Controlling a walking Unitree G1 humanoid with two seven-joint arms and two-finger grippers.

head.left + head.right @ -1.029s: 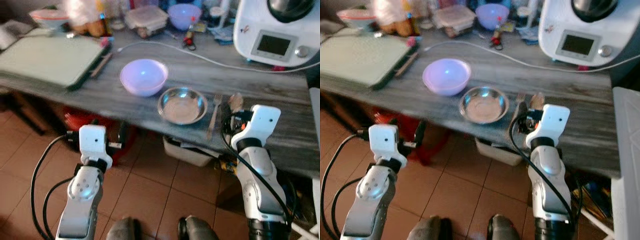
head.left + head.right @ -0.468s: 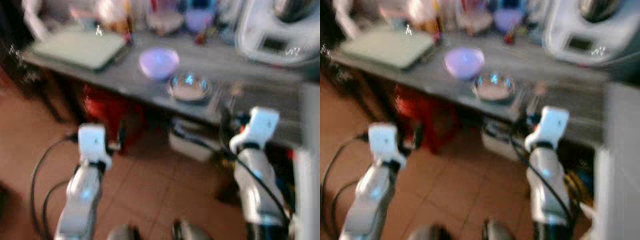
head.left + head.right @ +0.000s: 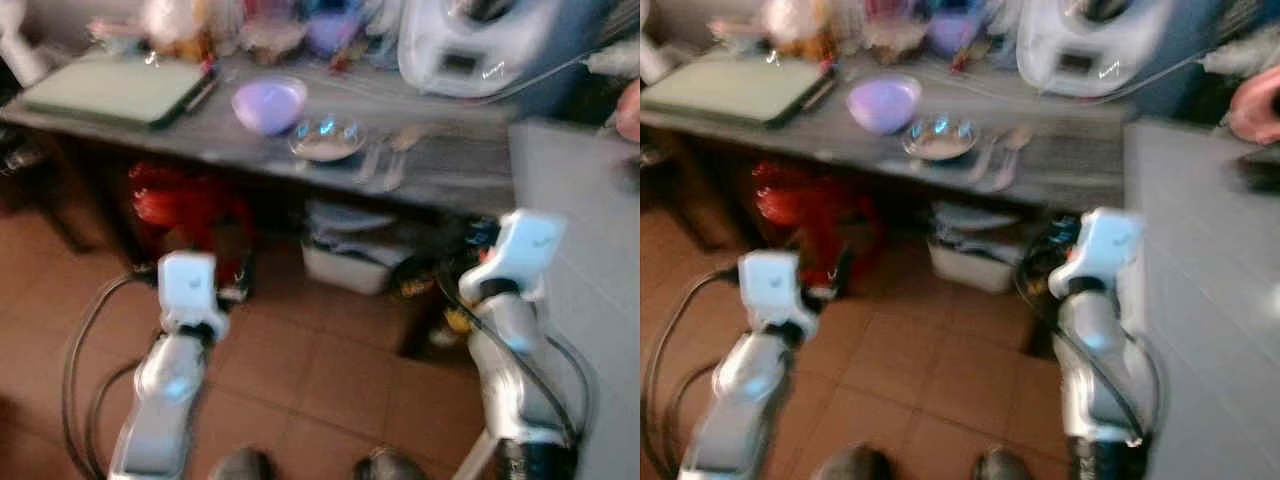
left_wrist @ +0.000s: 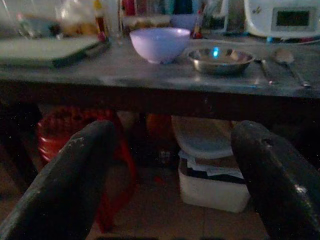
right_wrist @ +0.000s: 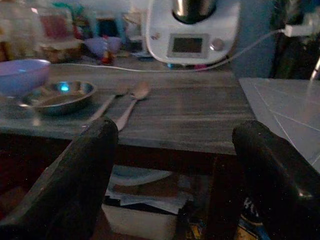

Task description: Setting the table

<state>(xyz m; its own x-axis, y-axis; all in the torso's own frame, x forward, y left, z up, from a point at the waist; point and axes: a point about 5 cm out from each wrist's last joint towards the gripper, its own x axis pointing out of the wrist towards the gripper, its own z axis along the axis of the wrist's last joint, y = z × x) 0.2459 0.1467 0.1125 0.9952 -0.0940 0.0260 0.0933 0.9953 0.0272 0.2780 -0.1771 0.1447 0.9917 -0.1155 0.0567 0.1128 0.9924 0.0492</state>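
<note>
Right wrist view: on the grey table [image 5: 190, 115], the fork [image 5: 107, 102] and spoon [image 5: 131, 104] lie beside the steel bowl [image 5: 57, 95], purple bowl [image 5: 21, 75] behind it. Both grippers, left gripper [image 4: 170, 175] and right gripper [image 5: 172, 170], stand wide, holding nothing.

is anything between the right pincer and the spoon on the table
Nothing visible stands between them. The right pincer is open and empty, held above and short of the table edge; the spoon lies beside the fork, with only open air before it.

Shiny metal bowl [image 4: 220, 59], matt grey wood-grain table [image 5: 200, 112]
</note>
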